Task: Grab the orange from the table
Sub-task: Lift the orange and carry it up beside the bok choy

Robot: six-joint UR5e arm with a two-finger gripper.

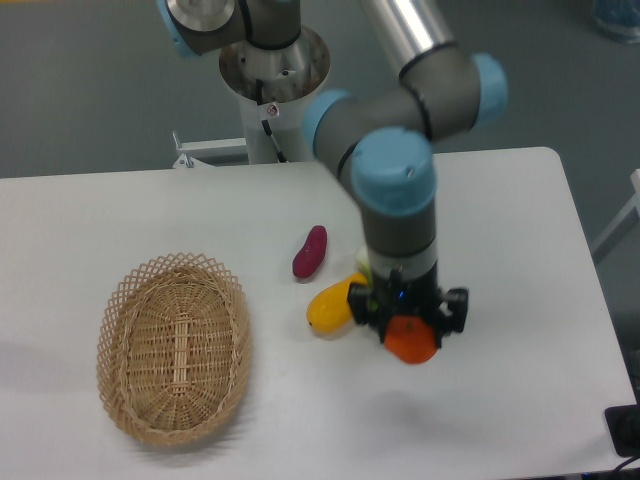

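orange (411, 339) in tool (410, 318), above table (120, 210)

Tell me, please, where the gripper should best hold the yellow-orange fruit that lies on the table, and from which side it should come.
Probably from above, closing across the short width of the yellow-orange fruit near its middle. It lies flat on the table and is elongated, so its narrow waist fits between two fingers best. Its right end is hidden behind the gripper, which now holds the orange.

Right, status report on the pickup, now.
End effector shut on small round bright-orange fruit. Fruit off the white table, shadow below. Elongated yellow fruit alongside; nothing in the way.
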